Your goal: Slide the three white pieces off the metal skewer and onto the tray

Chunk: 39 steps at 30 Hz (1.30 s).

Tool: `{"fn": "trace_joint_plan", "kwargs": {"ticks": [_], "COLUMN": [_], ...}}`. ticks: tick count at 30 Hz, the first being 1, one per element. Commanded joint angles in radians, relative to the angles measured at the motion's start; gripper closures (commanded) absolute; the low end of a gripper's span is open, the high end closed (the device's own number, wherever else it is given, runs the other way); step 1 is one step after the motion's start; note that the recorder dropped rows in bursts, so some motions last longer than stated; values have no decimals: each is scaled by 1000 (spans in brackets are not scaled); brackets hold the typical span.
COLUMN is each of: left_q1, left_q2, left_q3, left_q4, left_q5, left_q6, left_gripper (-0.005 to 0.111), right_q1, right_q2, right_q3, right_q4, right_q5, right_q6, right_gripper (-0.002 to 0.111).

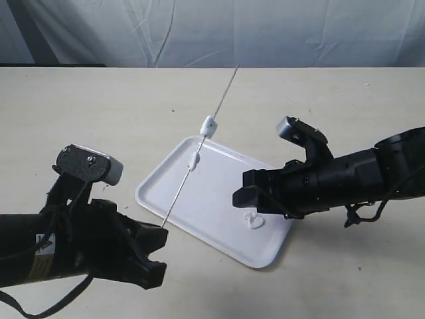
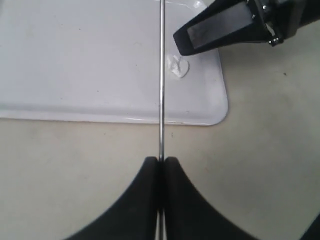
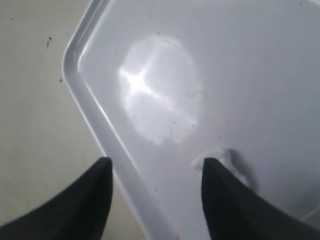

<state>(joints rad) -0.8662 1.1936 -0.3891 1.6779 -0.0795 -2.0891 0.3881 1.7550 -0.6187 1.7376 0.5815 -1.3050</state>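
Observation:
My left gripper (image 1: pixel 161 240) is shut on the lower end of the metal skewer (image 1: pixel 199 144), which slants up and away over the white tray (image 1: pixel 159 181). Two white pieces stay threaded on it: one (image 1: pixel 208 125) past the tray's far edge, one (image 1: pixel 194 159) over the tray. The third white piece (image 1: pixel 254 220) lies loose on the tray near its right corner. My right gripper (image 1: pixel 247 194) hangs open just above that loose piece, holding nothing. In the left wrist view the skewer (image 2: pixel 161 75) runs straight from my gripper (image 2: pixel 161 161), past the loose piece (image 2: pixel 177 66). The right wrist view shows the piece (image 3: pixel 220 159) beside one fingertip (image 3: pixel 212 172).
The beige tabletop (image 1: pixel 80 113) surrounds the tray. A pale cloth backdrop (image 1: pixel 219 30) hangs behind the table's far edge. The right arm's dark body (image 1: pixel 352 176) lies low over the table to the right of the tray.

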Motion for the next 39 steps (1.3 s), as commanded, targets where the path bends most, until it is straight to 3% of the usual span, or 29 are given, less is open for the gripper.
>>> {"fn": "trace_joint_plan", "kwargs": {"ticks": [1, 8, 12, 15, 18, 19, 21, 29, 39], "left_q1": [94, 299, 376, 497, 635, 653, 689, 693, 560], "left_q2": [11, 34, 32, 28, 28, 28, 28, 27, 27], "left_q3": [2, 2, 0, 0, 0, 0, 0, 2, 2], "left_q4": [41, 67, 67, -51, -19, -23, -38, -20, -117], "left_q5": [-127, -513, -702, -938, -1090, -1142, -1142, -1142, -1142], "left_q6": [-3, -1, 11, 139, 143, 156, 186, 117, 164], "left_gripper": [107, 107, 107, 107, 107, 107, 107, 107, 107], "right_q1": [1, 1, 1, 1, 1, 1, 1, 1, 1], "right_q2": [-79, -345, -435, -549, -677, -694, -712, -714, -640], "right_q3": [-5, -5, -5, -5, -5, -5, -5, -5, -5], "right_q4": [-7, -93, -149, -163, -292, -338, -381, -174, -124], "right_q5": [64, 114, 156, 179, 60, 51, 60, 143, 81], "right_q6": [-6, 30, 115, 156, 275, 310, 372, 308, 282], "right_gripper": [56, 56, 56, 58, 58, 58, 58, 58, 58]}}
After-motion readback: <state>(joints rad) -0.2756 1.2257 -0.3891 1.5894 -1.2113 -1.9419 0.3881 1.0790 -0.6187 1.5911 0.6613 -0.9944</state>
